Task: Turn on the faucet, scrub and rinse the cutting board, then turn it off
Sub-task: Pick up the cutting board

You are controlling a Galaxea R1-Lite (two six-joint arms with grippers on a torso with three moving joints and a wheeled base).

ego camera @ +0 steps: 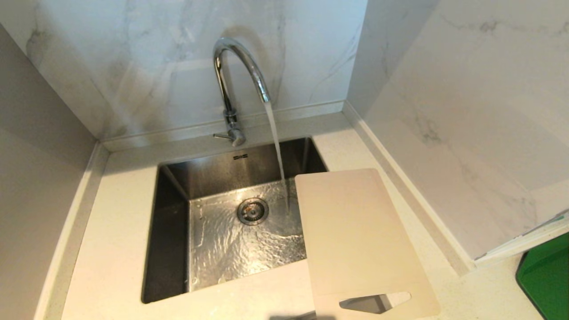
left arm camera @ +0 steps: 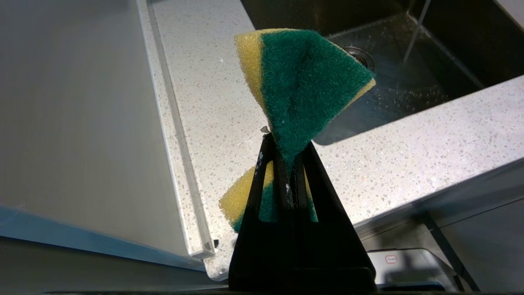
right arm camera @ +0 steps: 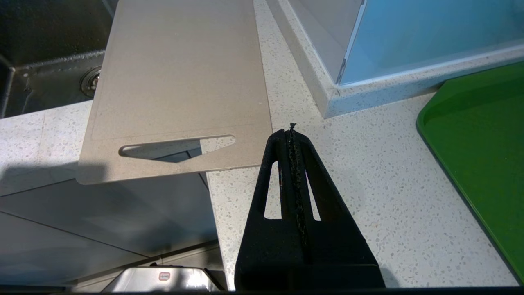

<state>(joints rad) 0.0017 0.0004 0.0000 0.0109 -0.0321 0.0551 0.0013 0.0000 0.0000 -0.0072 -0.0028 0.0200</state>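
My left pincer (left arm camera: 286,164) is clamped on a soft sponge (left arm camera: 305,86), my right pincer (right arm camera: 291,135) pressed shut and empty just beside the cutting board (right arm camera: 176,78): thin, stiff, light, probably slick wet, overhanging the sink (ego camera: 200,178), best pinched near its handle slot (right arm camera: 176,146).

Green tray (right arm camera: 479,159) lying flat beside the closed right jaws; speckled countertop (right arm camera: 368,196) underneath them.
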